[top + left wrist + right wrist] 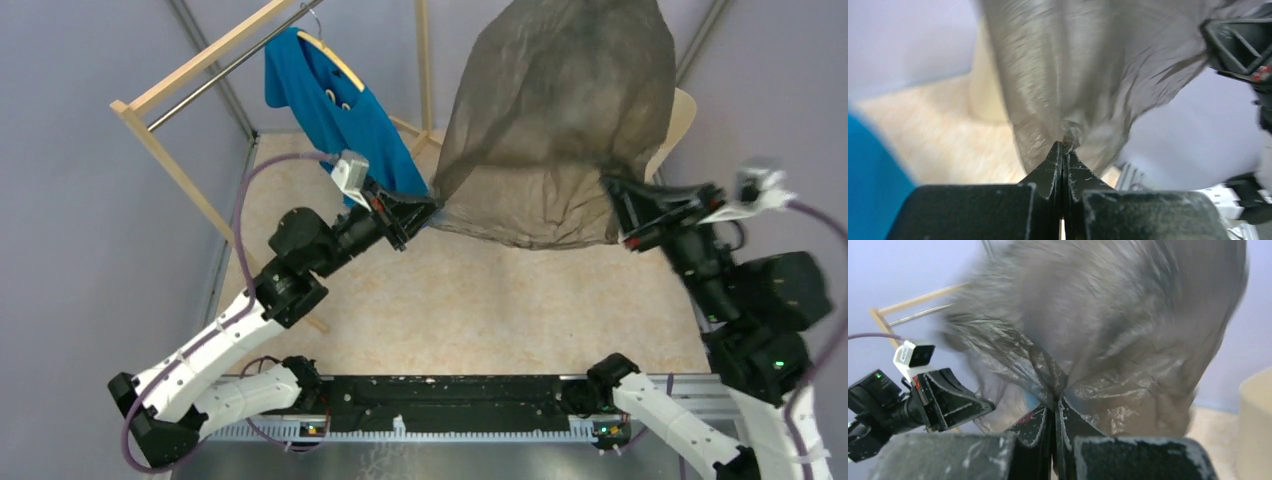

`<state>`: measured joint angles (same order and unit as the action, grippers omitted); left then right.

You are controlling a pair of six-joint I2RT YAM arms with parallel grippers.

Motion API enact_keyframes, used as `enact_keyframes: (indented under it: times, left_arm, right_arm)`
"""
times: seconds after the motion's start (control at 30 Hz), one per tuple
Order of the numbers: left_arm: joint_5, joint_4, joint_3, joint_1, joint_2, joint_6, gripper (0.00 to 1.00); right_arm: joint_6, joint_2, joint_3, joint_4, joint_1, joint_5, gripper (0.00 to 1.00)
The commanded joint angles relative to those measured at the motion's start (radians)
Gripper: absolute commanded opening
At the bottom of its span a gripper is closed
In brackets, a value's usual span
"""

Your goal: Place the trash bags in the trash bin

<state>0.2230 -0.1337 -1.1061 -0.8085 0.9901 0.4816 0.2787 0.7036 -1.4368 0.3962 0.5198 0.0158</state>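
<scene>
Table (470, 300): pale beige mottled top, walled in by grey panels, arm bases along the near edge.

Trash bag (560, 120): one thin, see-through brown-black film. It is held up off the table at the far side and spread wide between the two arms. Its body billows upward past the top of the overhead view, and its lower edge sags between the two grip points. Both wrist views are blurred across the film.

Clothes rack (170, 150): light wood frame with a metal rail at far left, its right upright close to the bag's left edge.

Trash bin (684, 118): cream-beige, mostly hidden behind the bag's right side, with only a curved strip showing. Cannot tell whether the bag touches it. The right wrist view shows part of its wall at the right edge (1257, 415).

Blue shirt (340, 110): hanging from the rail on a hanger, just behind the left arm's wrist.

Left tool (430, 208): jaws pressed together, pinching the bag's lower left corner. In the left wrist view the film bunches at the tips (1063, 146).

Right tool (612, 188): jaws closed tight on the bag's lower right edge, with the film gathered into a pleat at the tips (1055, 402).
</scene>
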Motion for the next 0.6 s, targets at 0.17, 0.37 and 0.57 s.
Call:
enact_keyframes:
  times: [0.17, 0.37, 0.57]
  left_arm:
    - [-0.196, 0.197, 0.508, 0.005, -0.093, 0.121, 0.0]
    - [-0.213, 0.235, 0.398, 0.004, -0.242, 0.023, 0.0]
    - [-0.25, 0.366, 0.269, 0.004, -0.273, 0.018, 0.0]
  right_arm:
    - [0.142, -0.09, 0.734, 0.06, 0.002, 0.141, 0.0]
    - [0.014, -0.028, 0.449, 0.216, 0.002, 0.079, 0.0]
    - [0.049, -0.022, 0.39, 0.22, 0.002, 0.063, 0.0]
